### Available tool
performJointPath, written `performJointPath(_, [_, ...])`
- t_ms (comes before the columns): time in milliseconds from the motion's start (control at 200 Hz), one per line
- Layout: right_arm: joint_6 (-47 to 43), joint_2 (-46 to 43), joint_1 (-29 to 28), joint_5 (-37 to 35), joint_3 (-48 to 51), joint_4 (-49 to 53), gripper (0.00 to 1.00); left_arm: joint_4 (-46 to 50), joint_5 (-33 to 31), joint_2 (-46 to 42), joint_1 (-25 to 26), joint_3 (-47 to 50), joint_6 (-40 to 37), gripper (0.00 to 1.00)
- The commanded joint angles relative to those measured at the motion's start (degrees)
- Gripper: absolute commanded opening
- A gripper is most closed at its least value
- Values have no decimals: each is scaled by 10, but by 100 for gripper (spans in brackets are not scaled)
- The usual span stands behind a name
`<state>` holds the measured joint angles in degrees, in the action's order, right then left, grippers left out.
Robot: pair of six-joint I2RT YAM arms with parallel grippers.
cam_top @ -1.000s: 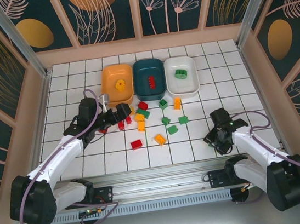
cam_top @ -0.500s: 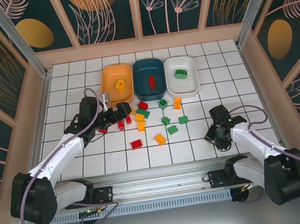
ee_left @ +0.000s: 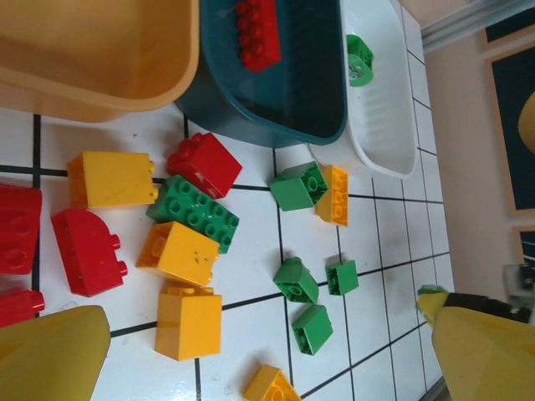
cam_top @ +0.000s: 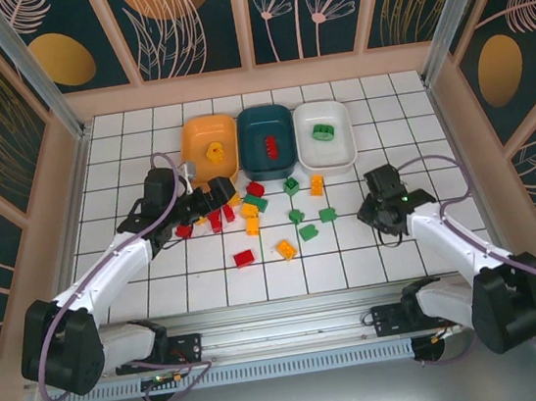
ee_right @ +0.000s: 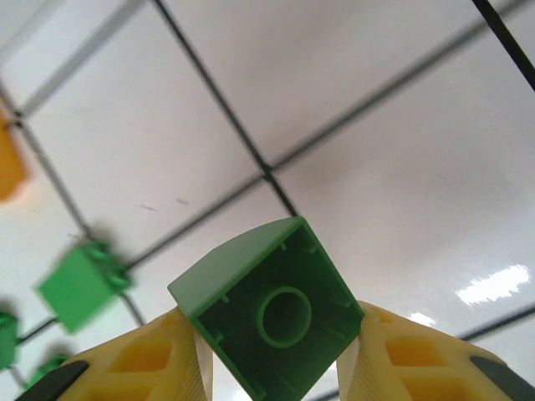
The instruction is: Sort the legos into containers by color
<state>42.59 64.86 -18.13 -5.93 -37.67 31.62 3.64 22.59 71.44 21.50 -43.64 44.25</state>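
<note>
**My right tool (ee_right: 276, 368) is clamped on one small green plastic studded brick (ee_right: 274, 311).**

Its two yellow fingers (ee_right: 159, 363) press the brick's opposite sides, and the hollow underside faces my wrist camera, over the white gridded table (cam_top: 404, 103). From above, this tool sits at the table's right side, well apart from the loose pile. My left tool (cam_top: 220, 197) is spread wide with nothing between its fingers, low over the scattered red, green and yellow-orange bricks (cam_top: 249, 209) just in front of the bowls. Three shallow rounded plastic bowls stand side by side at the far side. The orange bowl (cam_top: 194, 167) holds a yellow brick (cam_top: 213, 151), the dark teal bowl (cam_top: 253, 159) a red brick (cam_top: 270, 145), and the white bowl (cam_top: 343, 153) a green one (cam_top: 323, 132).
</note>
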Motion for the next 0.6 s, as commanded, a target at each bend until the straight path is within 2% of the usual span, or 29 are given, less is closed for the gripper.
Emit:
performJointPath(0, [-27, 46, -18, -46, -75, -37, 36, 0, -38, 2, -1, -15, 9, 99])
performJointPath(245, [-116, 237, -26, -71, -255, -127, 36, -6, -83, -8, -32, 1, 21, 99])
performJointPath(425, [-168, 412, -15, -69, -420, -105, 38, -6, -62, -6, -35, -8, 40, 99])
performJointPath(596, [-184, 511, -8, -63, -528, -79, 42, 1, -87, -43, -35, -2, 52, 98])
